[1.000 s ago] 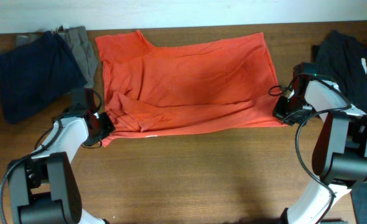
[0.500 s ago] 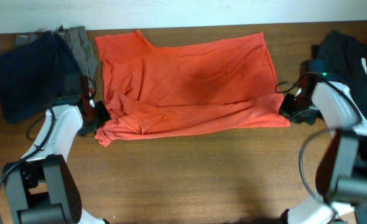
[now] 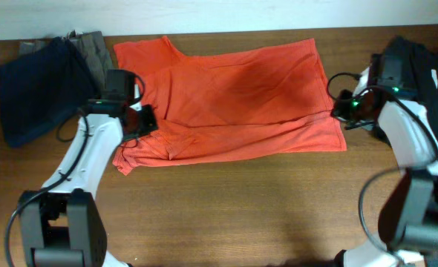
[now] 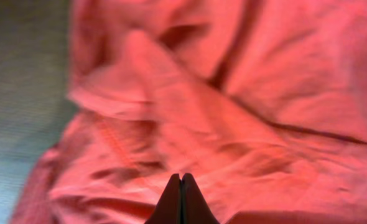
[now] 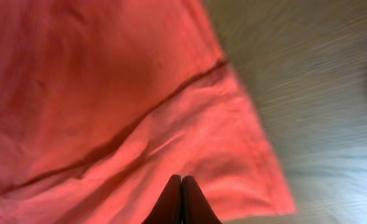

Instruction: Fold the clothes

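Though spread mostly flat, the orange-red T-shirt [image 3: 234, 89] isn't smooth. It lies w/ its long side across the far middle of the table [image 3: 226, 215], seen from overhead. A band of fabric runs along the near edge, set off by a dark crease from L to R. The far L corner shows a fold by what looks like the neck or sleeve area. The near L end is bunched and rumpled, w/ a small flap sticking out toward the table edge. The R end is tidier, ending in a fairly square corner. Color is even, no print visible from this side.

Left gripper [image 3: 141, 119] sits over the rumpled L end. In the left wrist view its fingers [image 4: 181, 193] are pressed tight together above the wrinkles, nothing visible btwn them. Right gripper [image 3: 345, 110] is at the shirt's R edge, near the crease. The right wrist view shows the same: tips clenched together, over the shirt's corner, w/ bare wood just beyond the hem. Can't see any cloth pinched in either.

Navy garment [image 3: 37, 89] is heaped at far L, a grey garment [image 3: 100, 55] btwn it and the shirt. Black garment [image 3: 419, 67] is piled at far R, behind the right arm.
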Controlling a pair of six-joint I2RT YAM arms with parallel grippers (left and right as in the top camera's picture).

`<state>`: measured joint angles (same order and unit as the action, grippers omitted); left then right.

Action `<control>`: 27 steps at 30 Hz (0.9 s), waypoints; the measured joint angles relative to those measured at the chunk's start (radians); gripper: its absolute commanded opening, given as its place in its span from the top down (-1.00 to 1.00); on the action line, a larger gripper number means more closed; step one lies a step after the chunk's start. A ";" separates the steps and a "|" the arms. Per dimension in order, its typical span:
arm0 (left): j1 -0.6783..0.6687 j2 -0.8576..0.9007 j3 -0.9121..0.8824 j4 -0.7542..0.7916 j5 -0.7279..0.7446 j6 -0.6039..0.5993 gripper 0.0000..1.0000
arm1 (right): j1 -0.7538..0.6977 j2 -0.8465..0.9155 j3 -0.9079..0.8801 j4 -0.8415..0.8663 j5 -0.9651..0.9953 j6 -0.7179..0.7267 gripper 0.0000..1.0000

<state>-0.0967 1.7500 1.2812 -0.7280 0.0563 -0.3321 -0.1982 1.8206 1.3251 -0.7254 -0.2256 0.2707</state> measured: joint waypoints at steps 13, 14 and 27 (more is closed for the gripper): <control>-0.041 0.242 0.004 0.124 0.087 0.000 0.98 | 0.000 0.205 0.000 0.032 -0.098 -0.020 0.92; -0.042 0.242 0.004 0.124 0.086 0.000 0.99 | 0.000 0.205 0.000 0.030 -0.094 -0.020 0.93; 0.034 0.262 0.018 0.187 -0.008 0.000 0.98 | 0.006 0.205 0.008 0.021 0.058 -0.020 0.92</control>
<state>-0.0631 2.0117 1.2991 -0.5407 0.0479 -0.3321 -0.1917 2.0254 1.3327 -0.7048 -0.1680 0.2504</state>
